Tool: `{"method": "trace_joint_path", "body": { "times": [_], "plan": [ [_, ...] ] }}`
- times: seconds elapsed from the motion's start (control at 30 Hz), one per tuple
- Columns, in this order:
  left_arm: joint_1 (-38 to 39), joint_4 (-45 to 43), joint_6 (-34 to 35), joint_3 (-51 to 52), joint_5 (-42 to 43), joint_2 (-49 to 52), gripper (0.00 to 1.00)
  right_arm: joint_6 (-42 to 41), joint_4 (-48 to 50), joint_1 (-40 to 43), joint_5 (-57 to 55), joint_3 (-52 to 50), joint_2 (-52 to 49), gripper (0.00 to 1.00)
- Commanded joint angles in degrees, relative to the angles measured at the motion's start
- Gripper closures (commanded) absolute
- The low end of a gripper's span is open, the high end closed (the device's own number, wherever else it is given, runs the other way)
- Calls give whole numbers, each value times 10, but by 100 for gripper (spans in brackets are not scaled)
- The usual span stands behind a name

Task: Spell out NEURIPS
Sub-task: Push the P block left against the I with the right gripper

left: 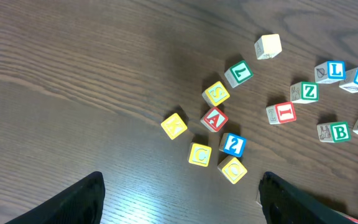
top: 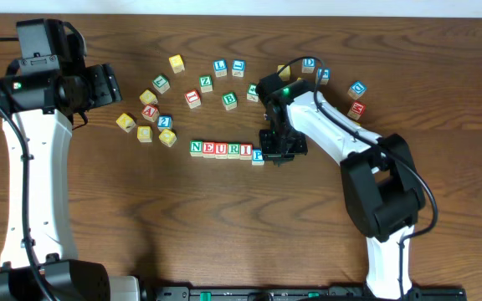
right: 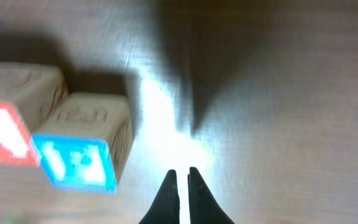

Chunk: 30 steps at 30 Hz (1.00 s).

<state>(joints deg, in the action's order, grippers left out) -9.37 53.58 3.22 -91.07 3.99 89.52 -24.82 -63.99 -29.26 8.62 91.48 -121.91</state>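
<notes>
- Black fingertips [right: 169, 193] of the right jaws are shut tight together, with nothing between them. They point down at the bench [right: 278, 93].
- Just beside them, but not touching, sits the P cube [right: 82, 158] with its blue edge. A red-edged cube [right: 2, 134] is pressed against its other side.
- Seen from above, these cubes are the end of a row of cubes [top: 221, 150] in the middle of the bench. It reads N, E, U, R, I, P from left to right.
- Each cube in the row touches the next one. The P cube sits a little out of line, closer to the robot.
- The yellow S cube [left: 216, 94] is well apart from the row, off to the left and farther back. It lies in a loose bunch with a red cube [left: 214, 118], a blue cube [left: 233, 144] and three more yellow cubes [left: 199, 154].
- The left jaws are wide open and hold nothing. Their two dark fingers [left: 73, 199] hang above the bench near that bunch.
- More loose cubes are spread out behind the row, such as a green Z [left: 305, 92], a green B [left: 334, 131] and a blue L [left: 330, 71].
</notes>
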Motion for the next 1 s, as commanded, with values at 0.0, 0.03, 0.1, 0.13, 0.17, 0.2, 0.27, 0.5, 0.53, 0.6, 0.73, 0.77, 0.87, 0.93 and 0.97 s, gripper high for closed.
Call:
{"method": "trace_joint_path", "body": {
  "times": [0.0,0.03,0.1,0.13,0.17,0.2,0.27,0.5,0.53,0.6,0.73,0.77,0.87,0.93,0.97],
  "plan": [
    [0,-1,5,-10,1,2,22,14,-21,-21,3,14,35,99],
    [0,-1,5,-10,1,2,21,14,-27,-26,3,14,35,99],
    [0,-1,5,-10,1,2,22,13,-36,-34,3,14,35,99],
    [0,-1,5,-10,1,2,21,13,-37,-39,3,14,35,99],
    [0,-1,5,-10,1,2,21,13,-37,-43,3,14,35,99],
    [0,-1,5,-10,1,2,21,13,-36,-47,3,14,35,99],
    [0,-1,5,-10,1,2,22,13,-29,-56,3,14,35,99],
    [0,-1,5,-10,1,2,21,-16,-3,-88,-39,9,35,99],
    [0,-1,5,-10,1,2,21,-22,-1,-92,-49,7,35,99],
    [0,-1,5,-10,1,2,22,-32,9,-101,-65,-2,35,99],
    [0,-1,5,-10,1,2,21,-42,45,-112,-72,-23,35,99],
    [0,-1,5,-10,1,2,21,-48,49,-113,-76,-27,35,99],
    [0,-1,5,-10,1,2,21,-65,57,-113,-96,-36,35,99],
    [0,-1,5,-10,1,2,21,-69,64,-113,-105,-40,35,99],
    [0,-1,5,-10,1,2,21,-69,66,-113,-107,-41,35,99]
  ]
}}
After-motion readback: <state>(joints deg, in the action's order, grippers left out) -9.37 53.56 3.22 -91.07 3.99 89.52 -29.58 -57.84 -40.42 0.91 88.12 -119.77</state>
